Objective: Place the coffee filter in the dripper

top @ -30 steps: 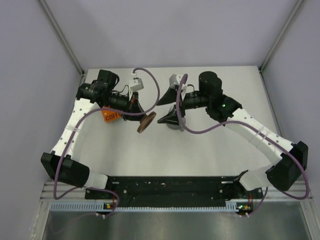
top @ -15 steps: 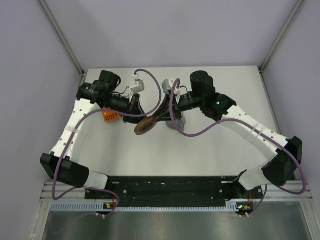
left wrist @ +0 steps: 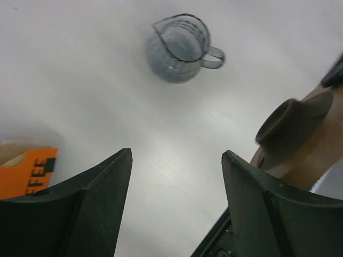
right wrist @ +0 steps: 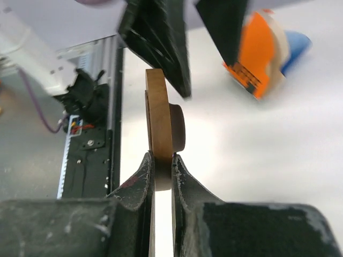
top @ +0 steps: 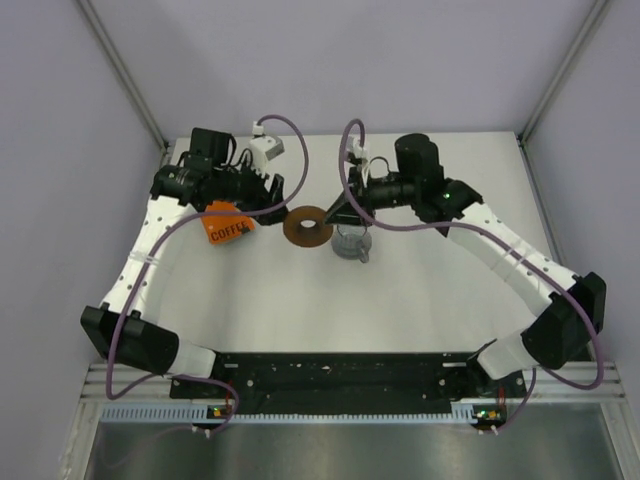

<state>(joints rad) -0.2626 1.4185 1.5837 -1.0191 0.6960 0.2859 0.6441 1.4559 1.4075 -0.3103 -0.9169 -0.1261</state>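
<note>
Handed across, by the look of it: the dripper [top: 308, 226], carried on edge at the left gripper [top: 275, 195] a second ago, is now shown ring-face-up from above. It is pinched at its rim by the right gripper [top: 335, 214], and the left jaws have been spread and drawn back toward the far-left corner of the table [top: 420, 300]. The dripper is kept between the orange pack [top: 228, 226] and the clear grey cup [top: 352, 243], probably so that its mouth is offered for the filter. It is held up clear of the table.

From the left wrist, the fingers [left wrist: 80, 209] are seen wide apart with nothing between them. The cup [left wrist: 179, 48] appears empty, and the dripper [left wrist: 292, 134] is caught at the right edge.

From the right wrist, the dripper [right wrist: 158, 123] is seen edge-on, clamped between nearly closed fingers [right wrist: 139, 182]. No loose coffee filter can be made out. Only a tan edge is shown at the pack [right wrist: 257, 53], so the filter is judged to be stored there.
</note>
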